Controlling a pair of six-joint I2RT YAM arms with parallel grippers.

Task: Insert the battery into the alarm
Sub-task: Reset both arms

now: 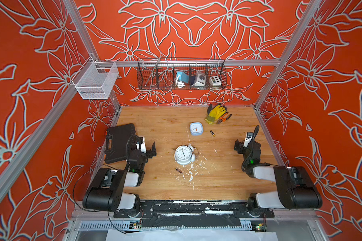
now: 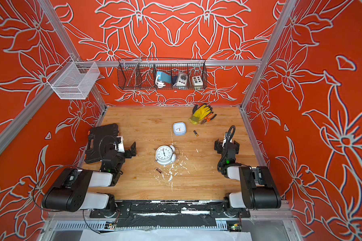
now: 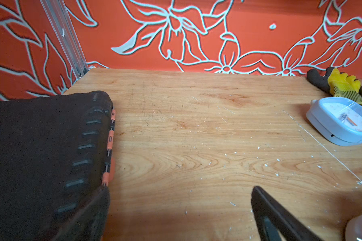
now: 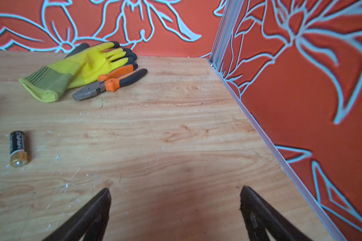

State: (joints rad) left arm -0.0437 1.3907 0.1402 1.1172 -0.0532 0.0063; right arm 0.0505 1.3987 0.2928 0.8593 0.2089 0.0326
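Observation:
A round white twin-bell alarm (image 1: 184,155) lies in the middle of the wooden table in both top views. A square pale-blue alarm (image 1: 196,128) lies face up behind it, also in the left wrist view (image 3: 343,123). One black-and-gold battery (image 1: 212,133) lies just right of the square alarm and shows in the right wrist view (image 4: 18,148). A second battery (image 1: 178,170) lies in front of the round alarm. My left gripper (image 1: 152,149) hovers open at the left, beside the tool case. At the right my right gripper (image 1: 246,143) stands open. Both are empty (image 3: 180,188) (image 4: 175,187).
A black tool case (image 1: 119,143) lies at the left table edge, close to the left gripper. A yellow glove (image 1: 215,113) and orange-handled pliers (image 1: 224,118) lie at the back right. A wire basket (image 1: 181,76) and a white mesh basket (image 1: 95,80) hang on the walls.

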